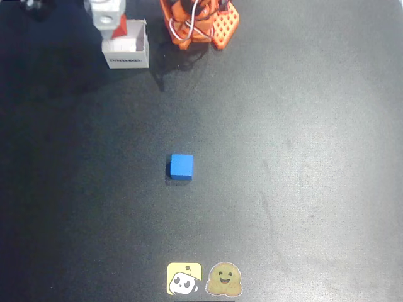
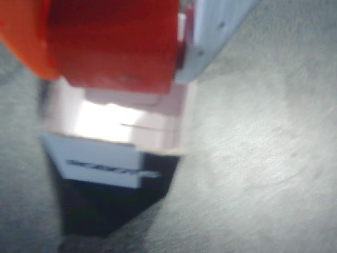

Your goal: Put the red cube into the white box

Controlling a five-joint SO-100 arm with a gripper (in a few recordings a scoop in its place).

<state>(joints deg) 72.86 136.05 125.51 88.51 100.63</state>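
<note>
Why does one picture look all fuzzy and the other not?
Wrist view: blurred, the red cube and white box smeared, the box's inside glaring bright. Overhead view: sharper, the blue cube crisp-edged, with a dark shadow beside the box.

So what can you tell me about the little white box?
The white box is small, square and open on top, with thin walls that look like cardboard. One outer side carries a line of small dark print, too blurred to read. It sits upright on the dark table at the top left of the overhead view, just left of the orange robot base. In the wrist view its pale inside looks empty. The red cube hangs right above the opening, held between the fingers, apparently not yet resting inside.
</note>
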